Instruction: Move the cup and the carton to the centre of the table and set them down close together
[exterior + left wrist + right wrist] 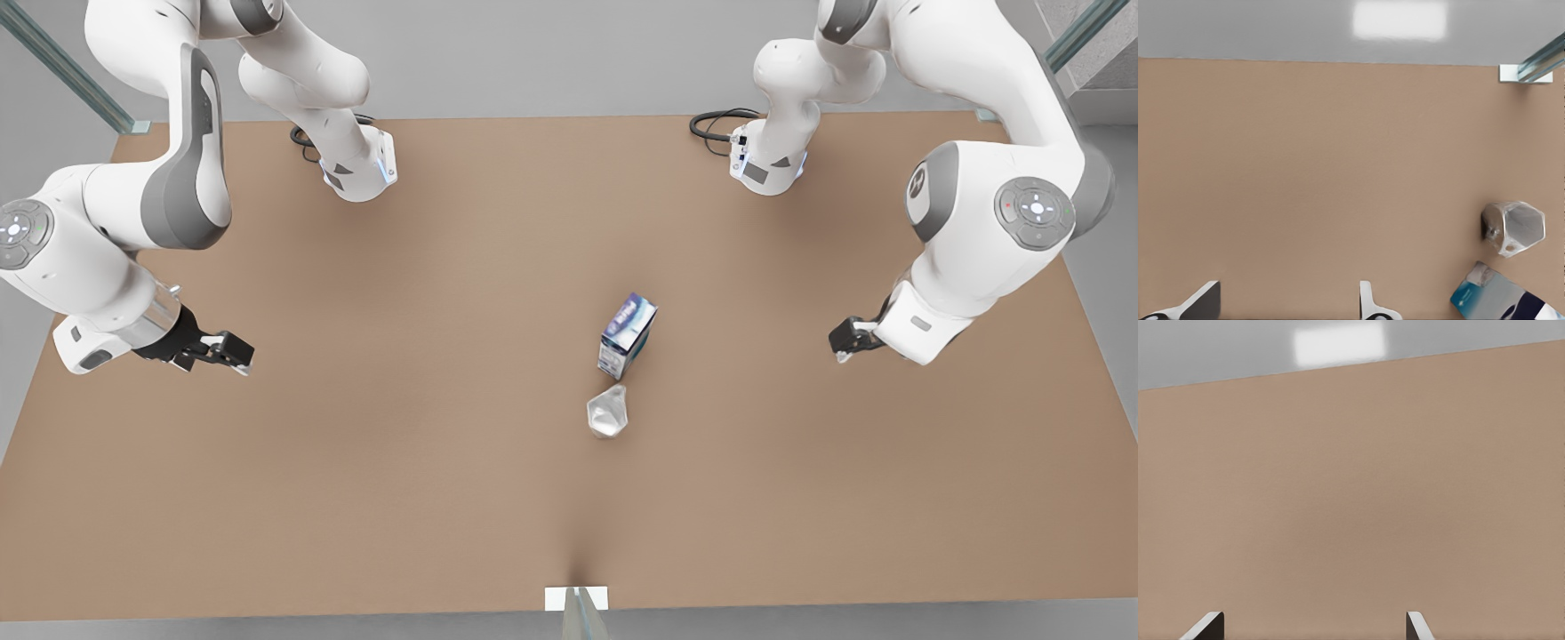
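the small shiny silvery-grey faceted cup [608,412] sits just at six o'clock of the small blue-topped, white-sided carton [627,336], near the middle of the plain matte light-brown table [373,498], nearly touching. looks like placement is done, operator. your left gripper [233,352] hangs at three o'clock, fingers spread, grasping nothing; the left wrist view catches the cup [1513,228] and carton [1501,300]. your right gripper [843,341] waits at nine o'clock, fingers parted and bare. if you retreat, lift straight up. there's open room on both flanks, edges far off.
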Motion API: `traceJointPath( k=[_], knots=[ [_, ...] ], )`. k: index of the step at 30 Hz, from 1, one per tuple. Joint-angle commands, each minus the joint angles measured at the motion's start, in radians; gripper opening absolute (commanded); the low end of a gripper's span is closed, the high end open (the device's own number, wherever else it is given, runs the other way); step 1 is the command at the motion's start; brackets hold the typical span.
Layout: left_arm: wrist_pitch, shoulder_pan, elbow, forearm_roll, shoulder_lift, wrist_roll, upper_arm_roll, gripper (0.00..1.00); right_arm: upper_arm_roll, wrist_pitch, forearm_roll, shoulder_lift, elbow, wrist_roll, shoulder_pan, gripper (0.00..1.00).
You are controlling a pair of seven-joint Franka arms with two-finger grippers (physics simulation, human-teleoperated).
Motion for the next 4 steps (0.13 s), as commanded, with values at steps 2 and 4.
traceJointPath(
  k=[2, 4],
  knots=[
    [0.0, 0.0, 0.0, 0.001, 0.0, 0.0, 0.0, 1.0, 0.0, 0.0, 0.002, 0.0, 0.0, 0.0, 0.0, 1.0],
    [0.0, 0.001, 0.0, 0.0, 0.002, 0.002, 0.0, 1.0, 0.0, 0.0, 0.002, 0.0, 0.002, 0.0, 0.0, 1.0]
  ],
)
